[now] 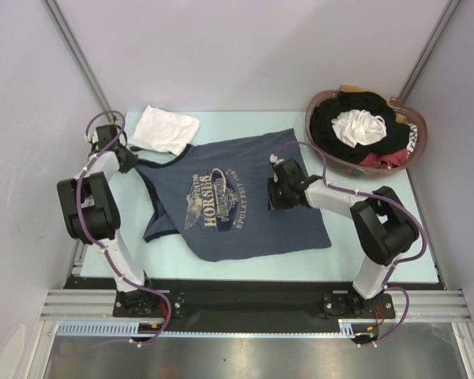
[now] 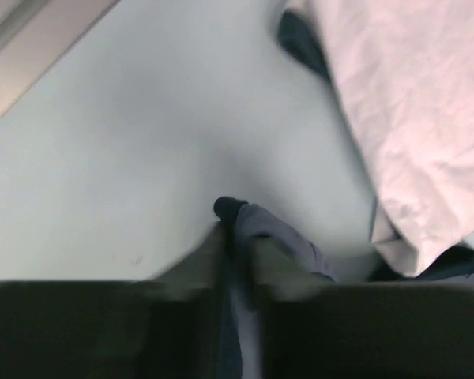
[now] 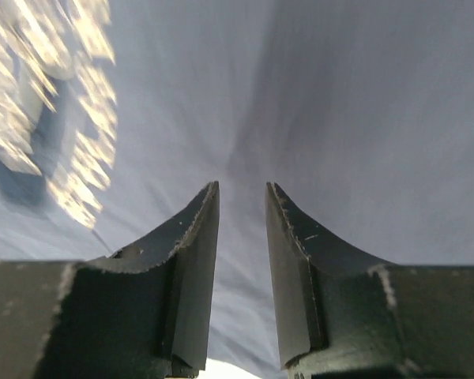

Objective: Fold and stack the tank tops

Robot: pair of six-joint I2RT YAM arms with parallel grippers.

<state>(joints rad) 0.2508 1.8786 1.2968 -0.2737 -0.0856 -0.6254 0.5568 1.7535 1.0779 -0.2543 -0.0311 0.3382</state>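
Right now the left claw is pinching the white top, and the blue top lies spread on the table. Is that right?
No. The left claw is pinching a strap of the blue top, not the white top, as the left wrist view shows. The blue top does lie spread on the table.

End effector [image 3: 242,189] fingers straddle the creased grey-blue tank top [image 3: 340,95].

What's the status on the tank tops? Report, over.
Left end effector shut on strap of grey-blue tank top. Right end effector on its body, grip unclear. White tank top, folded, lies against its shoulder.
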